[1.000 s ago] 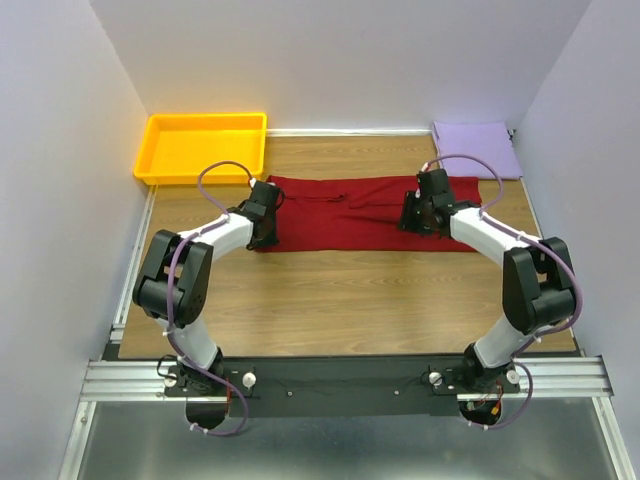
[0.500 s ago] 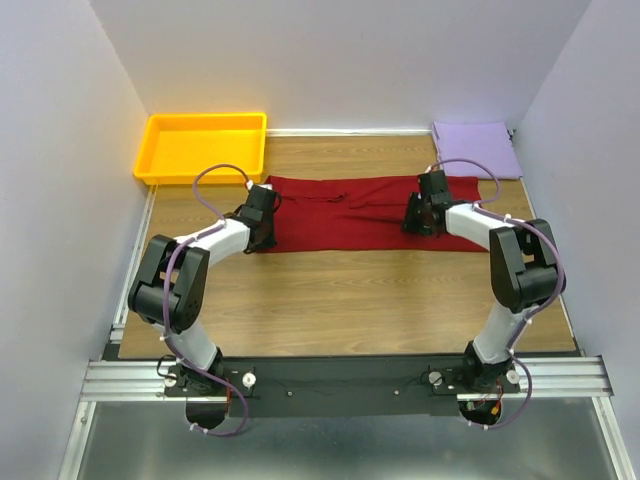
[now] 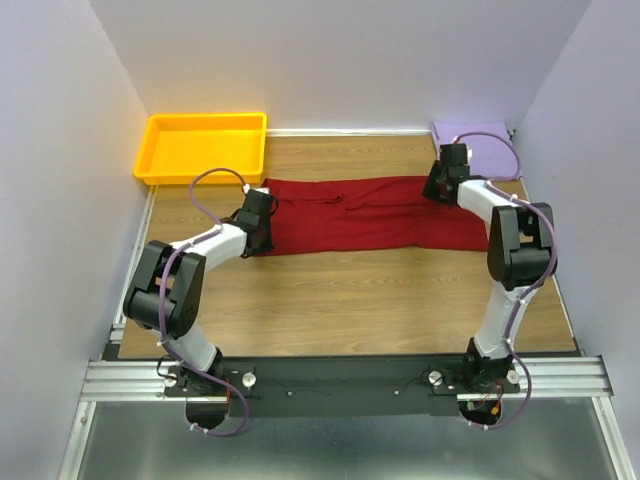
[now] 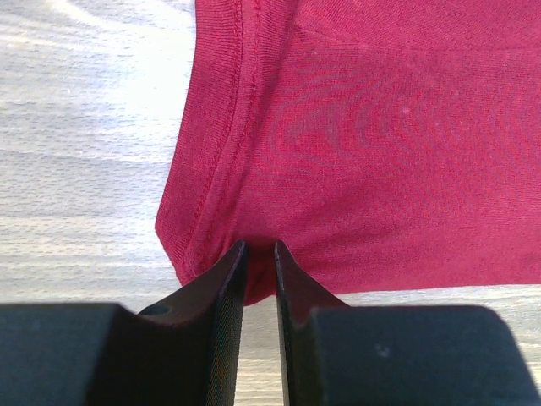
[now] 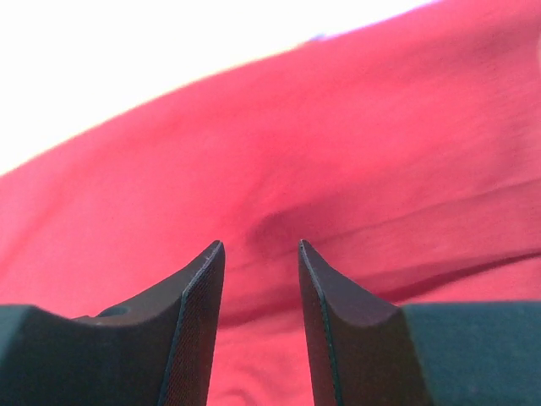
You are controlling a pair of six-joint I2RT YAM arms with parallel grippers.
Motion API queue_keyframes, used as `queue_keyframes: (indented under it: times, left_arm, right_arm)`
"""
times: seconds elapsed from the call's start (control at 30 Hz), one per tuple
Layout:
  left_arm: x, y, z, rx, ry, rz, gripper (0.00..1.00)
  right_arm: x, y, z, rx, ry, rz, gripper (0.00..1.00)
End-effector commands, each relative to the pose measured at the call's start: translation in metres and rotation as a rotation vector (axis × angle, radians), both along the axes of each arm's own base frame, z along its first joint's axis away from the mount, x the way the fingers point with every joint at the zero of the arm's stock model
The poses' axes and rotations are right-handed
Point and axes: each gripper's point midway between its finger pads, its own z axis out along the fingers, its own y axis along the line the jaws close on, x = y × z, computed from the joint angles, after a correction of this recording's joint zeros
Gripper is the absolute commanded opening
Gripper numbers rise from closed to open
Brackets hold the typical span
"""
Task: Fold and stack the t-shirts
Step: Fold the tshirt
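Note:
The deep red t-shirt (image 3: 370, 212) lies spread lengthwise across the middle of the table. My left gripper (image 3: 256, 226) is at its left near corner. In the left wrist view the jaws (image 4: 258, 248) are pinched on the hemmed edge of the red t-shirt (image 4: 372, 144). My right gripper (image 3: 440, 186) is over the shirt's far right edge. In the right wrist view its jaws (image 5: 258, 247) stand apart over a raised crease of the red fabric (image 5: 279, 161). The lavender t-shirt (image 3: 478, 148) lies folded at the back right corner.
A yellow-orange tray (image 3: 160, 150) stands at the back left, just beyond the red shirt's left end. Purple-grey walls close in the table on the left, back and right. Bare wood (image 3: 350, 300) lies between the shirt and the arm bases.
My right gripper has moved back and to the right, from the shirt's middle right to its far right edge. My left gripper has shifted slightly left at the near left corner.

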Motion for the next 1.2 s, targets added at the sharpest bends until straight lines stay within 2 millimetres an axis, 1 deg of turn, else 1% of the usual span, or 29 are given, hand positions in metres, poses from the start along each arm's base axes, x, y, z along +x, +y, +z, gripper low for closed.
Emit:
queue_keyframes:
  times: [0.0,0.03,0.07,0.1,0.13,0.17,0.2,0.23,0.27,0.3,0.33,0.37,0.4,0.43,0.47,0.5,0.53,0.63,0.7,0.73,0.8,0.83,0.9,0.93,0.97,1.0,1.03,1.13,1.17]
  left_arm:
    - [-0.030,0.022,-0.018,0.069,0.106,0.018,0.27]
    - [-0.029,0.022,-0.015,0.069,0.095,0.019,0.27]
    - [-0.027,0.021,-0.013,0.067,0.089,0.021,0.27]
    - [-0.027,0.022,-0.012,0.065,0.083,0.023,0.27]
    - [-0.025,0.021,-0.009,0.061,0.073,0.024,0.27]
    - [-0.025,0.022,-0.008,0.060,0.070,0.026,0.27]
    - [-0.023,0.021,-0.007,0.052,0.062,0.026,0.27]
    - [-0.023,0.021,-0.008,0.051,0.065,0.027,0.27]
    - [-0.022,0.021,-0.008,0.045,0.065,0.026,0.27]
    - [-0.023,0.021,-0.008,0.041,0.068,0.026,0.27]
    - [-0.021,0.019,-0.008,0.029,0.067,0.023,0.27]
    - [-0.021,0.019,-0.008,0.026,0.067,0.021,0.27]
    - [-0.021,0.019,-0.008,0.020,0.069,0.021,0.27]
    - [-0.020,0.019,-0.007,0.017,0.066,0.023,0.27]
    - [-0.021,0.019,-0.007,0.015,0.067,0.025,0.27]
    - [-0.021,0.019,-0.007,0.012,0.068,0.024,0.27]
    - [-0.021,0.019,-0.007,0.009,0.067,0.024,0.27]
    - [-0.025,0.019,-0.008,-0.005,0.076,0.028,0.27]
    - [-0.027,0.018,-0.007,-0.020,0.079,0.036,0.27]
    - [-0.030,0.019,-0.007,-0.027,0.084,0.040,0.27]
    - [-0.036,0.021,-0.010,-0.052,0.103,0.054,0.27]
    - [-0.038,0.022,-0.008,-0.061,0.099,0.058,0.27]
    - [-0.043,0.023,-0.008,-0.074,0.105,0.061,0.27]
    - [-0.049,0.024,-0.011,-0.077,0.116,0.068,0.27]
    - [-0.050,0.024,-0.006,-0.088,0.102,0.070,0.27]
    - [-0.052,0.022,-0.004,-0.104,0.100,0.068,0.28]
    - [-0.053,0.020,0.002,-0.121,0.080,0.071,0.30]
    - [-0.055,0.017,0.016,-0.158,0.048,0.075,0.34]
    - [-0.053,0.015,0.029,-0.180,0.010,0.084,0.39]
  right_arm:
    - [0.011,-0.043,0.032,-0.050,-0.075,-0.096,0.48]
    - [0.003,-0.054,0.027,-0.038,-0.059,-0.116,0.47]
    - [-0.002,-0.056,0.028,-0.023,-0.059,-0.121,0.47]
    - [-0.007,-0.052,0.041,0.001,-0.083,-0.116,0.47]
    - [-0.013,-0.059,0.044,0.026,-0.086,-0.124,0.47]
    - [-0.029,-0.058,0.035,0.041,-0.059,-0.126,0.48]
    - [-0.036,-0.057,0.036,0.066,-0.060,-0.132,0.48]
    - [-0.043,-0.058,0.050,0.102,-0.088,-0.133,0.48]
    - [-0.053,-0.059,0.046,0.126,-0.077,-0.144,0.48]
    - [-0.067,-0.061,0.033,0.166,-0.046,-0.172,0.47]
    - [-0.075,-0.069,0.034,0.228,-0.047,-0.189,0.47]
    - [-0.081,-0.072,0.030,0.264,-0.039,-0.207,0.47]
    - [-0.093,-0.075,0.019,0.307,-0.015,-0.236,0.47]
    - [-0.099,-0.085,0.016,0.342,-0.011,-0.264,0.47]
    - [-0.103,-0.089,0.013,0.359,-0.008,-0.277,0.47]
    - [-0.111,-0.091,0.002,0.378,0.007,-0.299,0.47]
    - [-0.116,-0.101,-0.001,0.402,0.006,-0.329,0.47]
    - [-0.135,-0.111,-0.026,0.478,0.049,-0.402,0.47]
    - [-0.144,-0.117,-0.039,0.499,0.077,-0.448,0.47]
    - [-0.154,-0.125,-0.046,0.502,0.092,-0.490,0.47]
    - [-0.164,-0.134,-0.052,0.498,0.104,-0.543,0.47]
    - [-0.169,-0.147,-0.053,0.486,0.096,-0.590,0.47]
    - [-0.177,-0.156,-0.051,0.459,0.088,-0.630,0.47]
    - [-0.177,-0.161,-0.042,0.432,0.065,-0.634,0.47]
    - [-0.174,-0.165,-0.035,0.408,0.053,-0.618,0.47]
    - [-0.172,-0.164,-0.030,0.412,0.041,-0.607,0.47]
    - [-0.166,-0.160,-0.019,0.432,0.010,-0.576,0.47]
    - [-0.156,-0.152,0.002,0.472,-0.043,-0.535,0.47]
    - [-0.151,-0.143,0.014,0.477,-0.072,-0.496,0.47]
